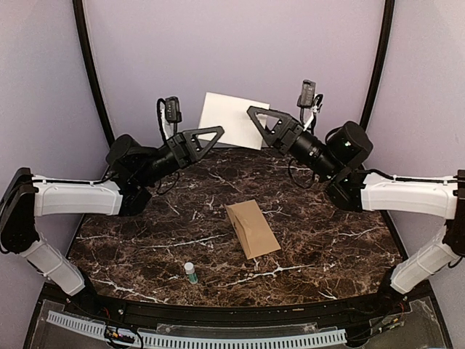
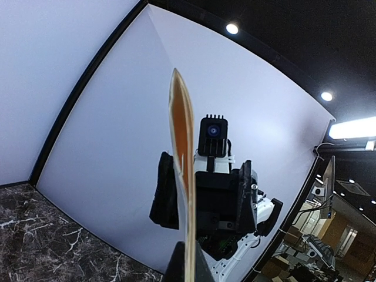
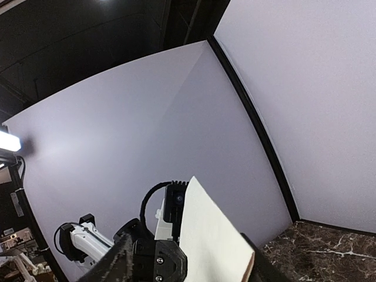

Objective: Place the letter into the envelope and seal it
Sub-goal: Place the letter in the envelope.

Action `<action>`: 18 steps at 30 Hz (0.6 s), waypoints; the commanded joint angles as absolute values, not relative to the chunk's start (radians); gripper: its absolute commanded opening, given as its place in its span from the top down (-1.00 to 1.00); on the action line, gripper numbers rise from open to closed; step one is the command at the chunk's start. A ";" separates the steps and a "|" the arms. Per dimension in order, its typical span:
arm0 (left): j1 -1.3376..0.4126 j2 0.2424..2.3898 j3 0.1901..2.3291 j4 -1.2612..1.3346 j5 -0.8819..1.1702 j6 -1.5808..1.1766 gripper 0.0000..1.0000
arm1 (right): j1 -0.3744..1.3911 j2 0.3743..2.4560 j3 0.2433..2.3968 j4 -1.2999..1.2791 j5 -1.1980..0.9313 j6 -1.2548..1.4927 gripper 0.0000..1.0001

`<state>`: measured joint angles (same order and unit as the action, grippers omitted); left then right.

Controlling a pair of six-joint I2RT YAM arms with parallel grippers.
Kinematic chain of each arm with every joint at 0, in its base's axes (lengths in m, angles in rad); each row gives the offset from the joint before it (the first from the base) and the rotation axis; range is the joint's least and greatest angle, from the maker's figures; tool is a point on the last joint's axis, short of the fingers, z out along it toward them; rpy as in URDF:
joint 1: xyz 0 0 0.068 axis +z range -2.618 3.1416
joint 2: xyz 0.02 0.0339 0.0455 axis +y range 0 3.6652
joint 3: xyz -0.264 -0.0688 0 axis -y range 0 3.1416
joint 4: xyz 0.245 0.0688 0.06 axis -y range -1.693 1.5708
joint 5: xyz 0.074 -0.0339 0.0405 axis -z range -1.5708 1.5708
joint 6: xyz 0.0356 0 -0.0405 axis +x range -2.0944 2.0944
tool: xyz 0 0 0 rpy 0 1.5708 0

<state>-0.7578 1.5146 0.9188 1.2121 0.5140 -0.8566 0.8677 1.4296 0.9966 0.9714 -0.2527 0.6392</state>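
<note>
The letter [image 1: 236,120], a cream-white sheet, is held upright in the air at the back of the table between the two grippers. My left gripper [image 1: 218,131] is shut on its lower left edge. In the left wrist view the letter [image 2: 184,147] stands edge-on, rising from the closed left gripper [image 2: 189,261]. My right gripper [image 1: 253,113] is open at the sheet's right side, one finger on each side of the paper with gaps. In the right wrist view the letter [image 3: 214,241] stands between the spread fingers of the right gripper [image 3: 188,249]. The tan envelope [image 1: 252,228] lies flat on the marble table [image 1: 145,240].
A small green bottle with a white cap [image 1: 190,273] stands near the table's front edge, left of centre. The purple backdrop wall [image 1: 232,51] rises close behind the raised sheet. Both arms reach inward over the back half of the table.
</note>
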 commanded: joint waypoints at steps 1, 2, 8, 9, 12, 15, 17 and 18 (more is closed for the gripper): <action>-0.755 1.416 0.901 1.071 0.534 -0.772 1.00 | 0.863 1.330 0.978 0.768 -0.167 0.555 -0.55; -0.751 1.406 0.901 0.996 0.546 -0.754 1.00 | 0.857 1.311 0.980 0.697 -0.151 0.536 -0.68; -0.725 1.367 0.993 0.526 0.686 -0.526 1.00 | 0.791 1.241 1.058 0.265 -0.191 0.384 -0.94; -0.722 1.371 1.022 0.420 0.705 -0.465 1.00 | 0.780 1.242 1.078 0.205 -0.205 0.357 -0.96; -0.721 1.387 1.081 0.223 0.790 -0.349 1.00 | 0.728 1.258 1.129 0.064 -0.350 0.309 -0.95; -0.720 1.418 1.147 0.036 0.854 -0.230 1.00 | 0.712 1.299 1.191 -0.051 -0.478 0.270 -0.80; -0.720 1.439 1.180 -0.070 0.893 -0.174 1.00 | 0.713 1.332 1.229 -0.114 -0.551 0.249 -0.68; -0.720 1.448 1.189 -0.095 0.897 -0.158 1.00 | 0.713 1.350 1.244 -0.139 -0.584 0.244 -0.64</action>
